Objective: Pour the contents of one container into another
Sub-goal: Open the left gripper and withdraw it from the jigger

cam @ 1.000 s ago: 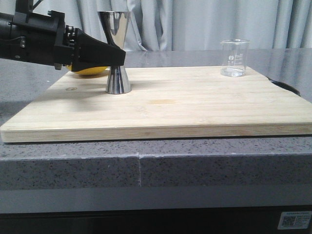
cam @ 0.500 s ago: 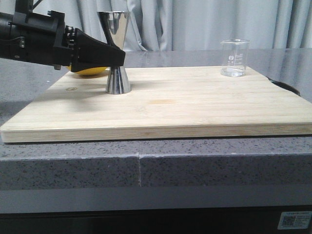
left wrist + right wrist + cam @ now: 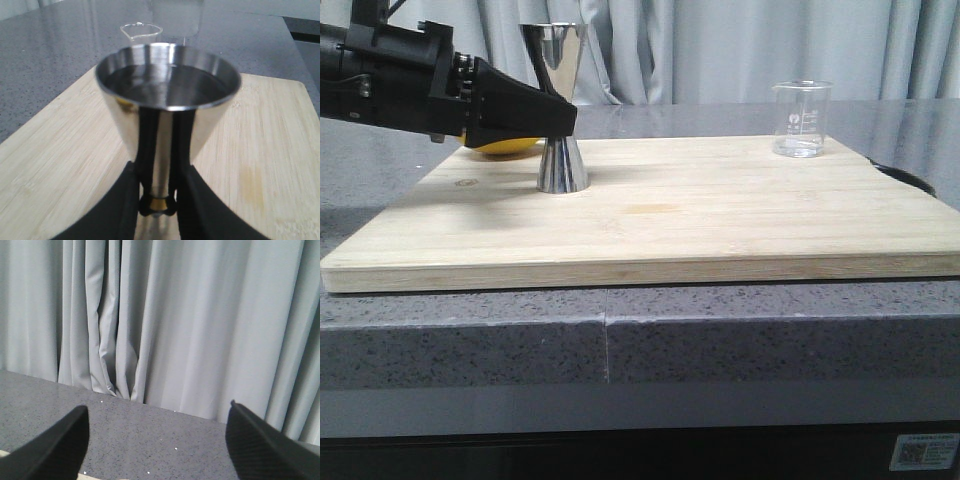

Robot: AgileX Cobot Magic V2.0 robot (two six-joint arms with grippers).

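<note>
The steel jigger stands upright on the left part of the wooden board. My left gripper reaches in from the left and is shut on its narrow waist. In the left wrist view the black fingers press both sides of the gold band, below the jigger's wide cup. The clear glass beaker stands at the board's far right corner, apart from both grippers; its rim shows behind the jigger. My right gripper is open with nothing between its fingers, facing the curtain, and is out of the front view.
A yellow rounded object lies behind the left arm at the board's back left. The board rests on a grey speckled counter. A grey curtain hangs behind. A dark rim shows off the board's right edge.
</note>
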